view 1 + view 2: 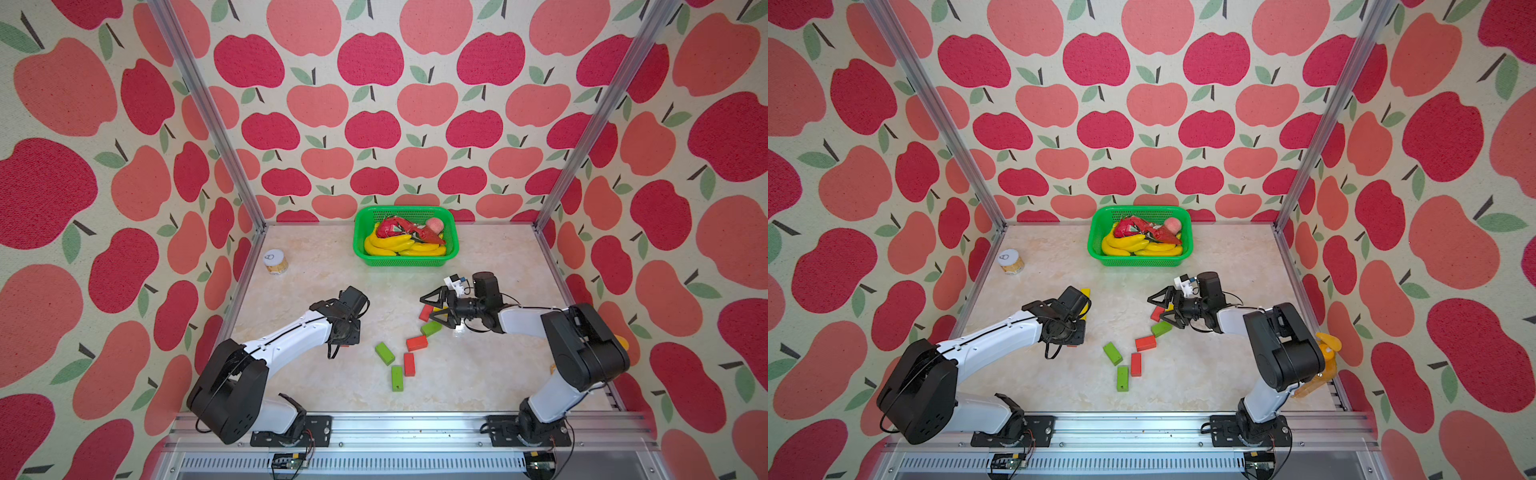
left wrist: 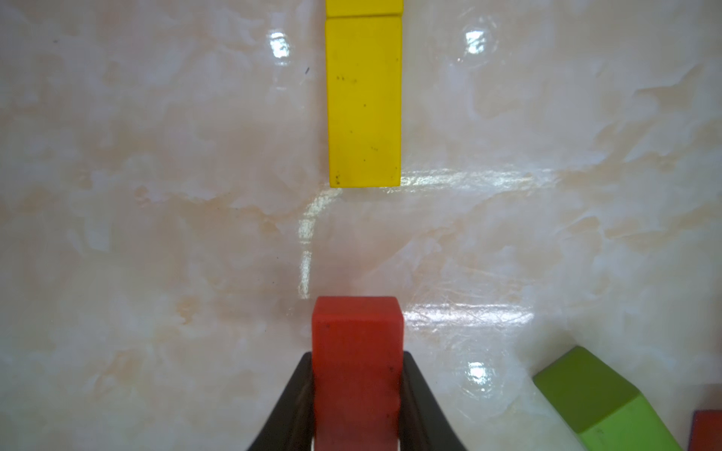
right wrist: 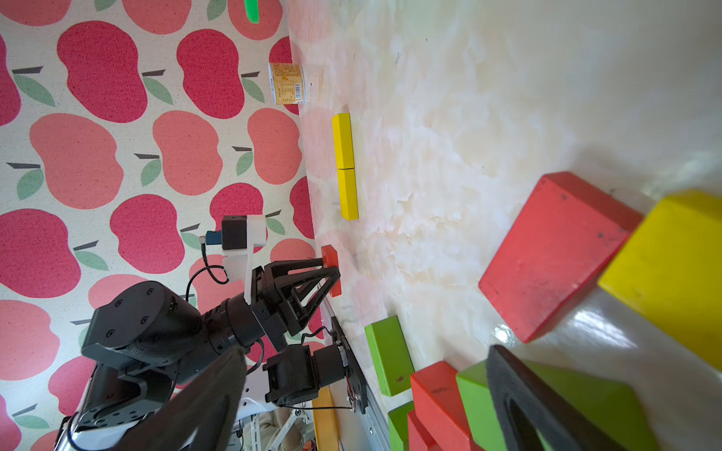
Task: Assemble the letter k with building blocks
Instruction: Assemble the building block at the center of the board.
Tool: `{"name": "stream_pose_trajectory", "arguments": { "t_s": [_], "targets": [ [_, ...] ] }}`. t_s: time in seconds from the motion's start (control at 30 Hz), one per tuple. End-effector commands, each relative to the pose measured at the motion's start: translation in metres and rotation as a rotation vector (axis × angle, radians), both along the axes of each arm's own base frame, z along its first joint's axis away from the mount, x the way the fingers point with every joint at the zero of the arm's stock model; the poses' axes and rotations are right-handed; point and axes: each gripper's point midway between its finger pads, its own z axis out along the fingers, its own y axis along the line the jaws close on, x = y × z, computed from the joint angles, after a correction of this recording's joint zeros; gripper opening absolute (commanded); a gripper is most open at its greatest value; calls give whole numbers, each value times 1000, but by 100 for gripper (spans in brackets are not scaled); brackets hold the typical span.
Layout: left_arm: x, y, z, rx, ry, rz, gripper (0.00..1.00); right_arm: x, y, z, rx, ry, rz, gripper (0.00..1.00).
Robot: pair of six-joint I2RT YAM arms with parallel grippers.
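1. Far left, by the wall, I see a small tin [image 1: 275, 262] standing upright with its white lid on; what it holds is hidden.
2. Back centre, a green basket [image 1: 405, 261] carries yellow toy bananas [image 1: 386, 245], a crumpled red item [image 1: 395, 227] and a pink peach [image 1: 434, 224].
3. Just above the table [image 1: 478, 374], my left gripper [image 2: 357, 355] is clamped on a red block [image 2: 357, 332]. The block is lined up with two yellow blocks [image 2: 365, 101] that lie end to end, touching. Bare table separates red from yellow.
4. Right of centre, five loose blocks [image 1: 417, 343] lie scattered near one another, three green and two red.
5. My right gripper [image 1: 424, 307] hangs with jaws spread wide, grasping nothing. It is just over a second red block [image 3: 547, 254] and a yellow block [image 3: 672, 265], which lie side by side.
6. The table is glossy, cream and marble-patterned. Apple-print walls [image 1: 374, 124] close it in on three sides, with metal posts [image 1: 208, 104] at the back corners.
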Motion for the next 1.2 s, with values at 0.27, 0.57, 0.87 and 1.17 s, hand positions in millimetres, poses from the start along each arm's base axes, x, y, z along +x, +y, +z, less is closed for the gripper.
{"name": "stream_pose_trajectory", "arguments": {
  "t_s": [0.27,0.57,0.87,1.17],
  "targets": [
    [12,-1,-12,-18,-18,-27,24,-8,17,23,52,-42,73,99],
    [19,-4,-22,-18,4,-15,23,-15,31,22,56,-42,110,99],
    [24,-8,-23,-25,4,-14,23,-29,53,25,70,-53,167,99],
    [30,-8,-24,-15,11,-7,23,-30,54,25,72,-56,171,99]
  ]
}}
